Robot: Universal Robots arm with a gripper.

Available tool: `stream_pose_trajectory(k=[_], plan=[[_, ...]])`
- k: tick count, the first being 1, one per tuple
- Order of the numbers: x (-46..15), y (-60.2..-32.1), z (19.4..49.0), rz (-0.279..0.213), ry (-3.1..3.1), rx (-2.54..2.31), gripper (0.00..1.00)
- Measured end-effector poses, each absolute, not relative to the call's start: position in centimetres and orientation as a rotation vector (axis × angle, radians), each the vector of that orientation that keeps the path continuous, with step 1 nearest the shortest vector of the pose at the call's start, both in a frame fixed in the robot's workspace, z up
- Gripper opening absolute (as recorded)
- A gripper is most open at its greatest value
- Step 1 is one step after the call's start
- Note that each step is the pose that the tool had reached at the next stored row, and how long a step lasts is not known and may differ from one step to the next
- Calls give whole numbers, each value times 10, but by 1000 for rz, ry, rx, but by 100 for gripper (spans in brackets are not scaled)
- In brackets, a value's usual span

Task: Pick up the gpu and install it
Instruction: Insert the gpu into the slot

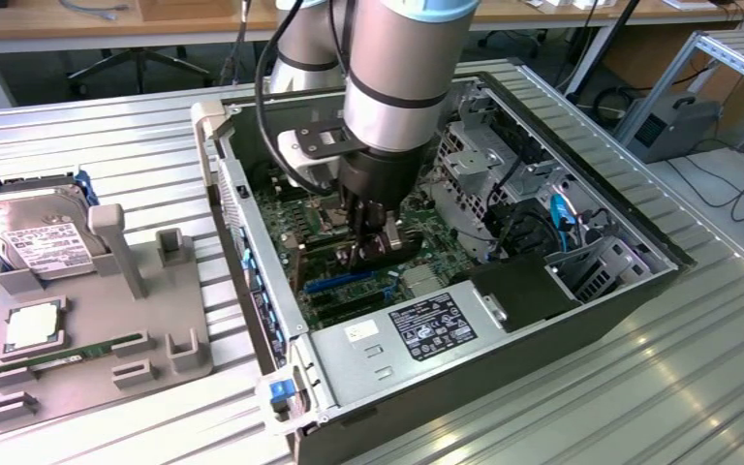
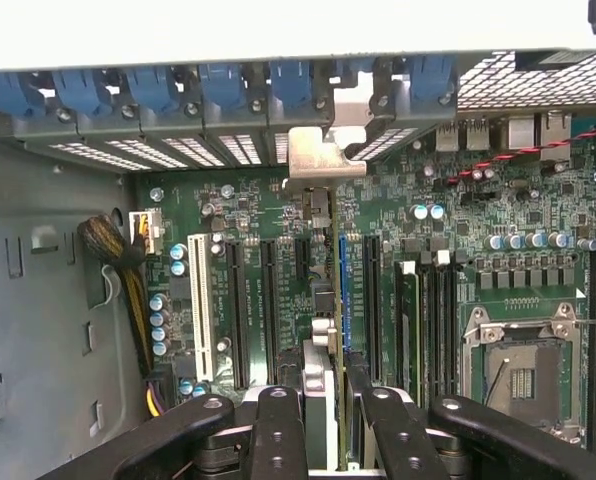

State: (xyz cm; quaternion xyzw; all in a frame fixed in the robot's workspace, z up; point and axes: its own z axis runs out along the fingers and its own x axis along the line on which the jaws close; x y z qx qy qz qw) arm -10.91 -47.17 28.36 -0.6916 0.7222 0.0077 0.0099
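Open PC case [image 1: 579, 291] on metal bench; claw [image 2: 328, 400] clamped on thin edge-on gpu [image 2: 320, 300], silver bracket up.

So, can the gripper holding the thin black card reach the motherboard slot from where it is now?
Probably yes. The gripper holds the thin black gpu card edge-on above the green motherboard, its silver bracket near the rear slots. Nothing visible blocks the way down.

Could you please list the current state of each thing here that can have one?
gpu: held edge-on by the tool, standing over the motherboard slots, bracket at the rear slot openings.
Tool: shut on the gpu, inside the case.
Computer case: lying on its side, side panel off.
CPU socket: empty.
Hard drive: resting in the grey holder.
RAM stick: lying in the holder.
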Motion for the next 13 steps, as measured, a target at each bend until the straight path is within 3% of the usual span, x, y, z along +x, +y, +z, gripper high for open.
stream_pose_trajectory(k=[13], plan=[[-112,-468,283,20,2255,-2163,27]])
